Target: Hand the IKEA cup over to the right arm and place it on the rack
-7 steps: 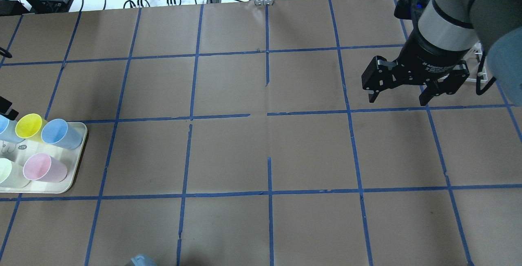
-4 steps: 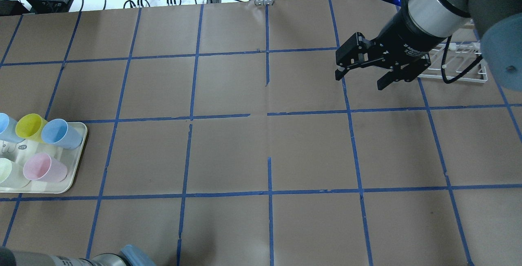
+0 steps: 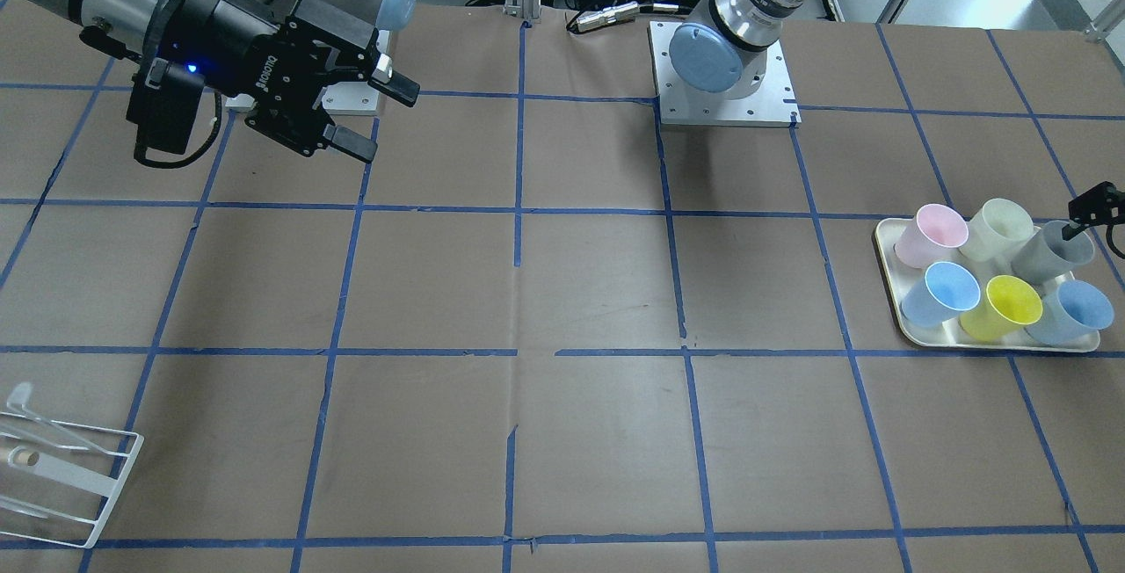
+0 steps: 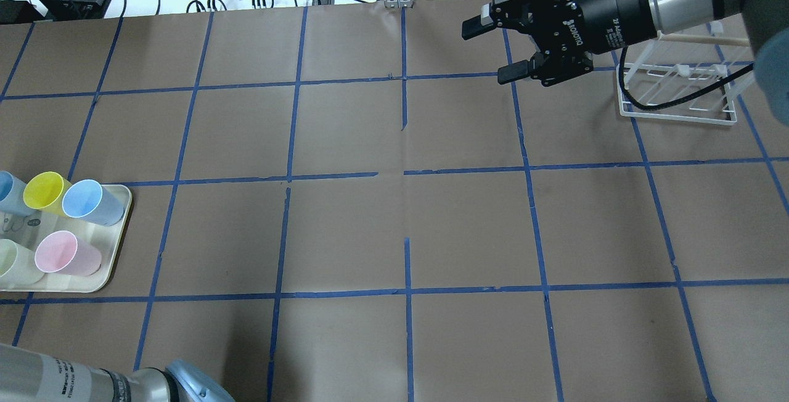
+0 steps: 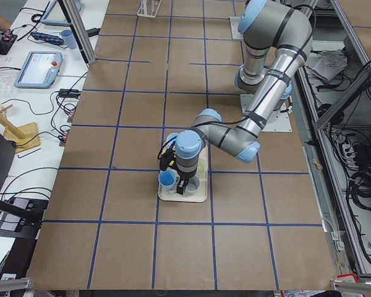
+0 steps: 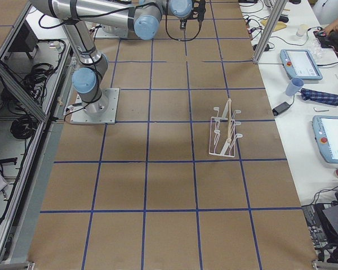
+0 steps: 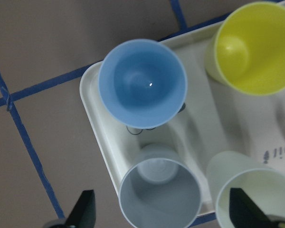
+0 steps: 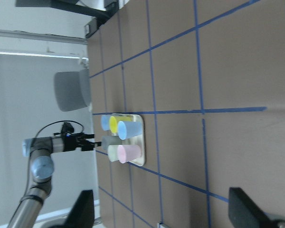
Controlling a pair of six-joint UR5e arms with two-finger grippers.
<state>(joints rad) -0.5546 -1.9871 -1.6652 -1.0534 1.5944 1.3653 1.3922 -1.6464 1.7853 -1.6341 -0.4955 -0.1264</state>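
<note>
The pale grey IKEA cup (image 3: 1050, 252) stands upright at the far corner of the cream tray (image 3: 888, 265). It fills the lower middle of the left wrist view (image 7: 159, 190). My left gripper (image 7: 161, 211) is open just above it, one finger on each side, and it also shows in the front view (image 3: 1079, 217). My right gripper (image 4: 488, 50) is open and empty, held slanting down in the air near the table's far edge. The white wire rack (image 4: 678, 90) stands to its right. The overhead view shows neither the grey cup nor the left gripper.
The tray also holds a pink cup (image 3: 932, 235), a cream-white cup (image 3: 997, 228), a yellow cup (image 3: 1002, 305) and two light blue cups (image 3: 945, 292). The cups stand close together. The left arm's elbow (image 4: 92, 383) is at the overhead view's bottom left.
My right gripper has swung up and left toward the table's far edge and tilted partway up, uncovering the rack. The left arm's elbow has come into the overhead view at bottom left.
</note>
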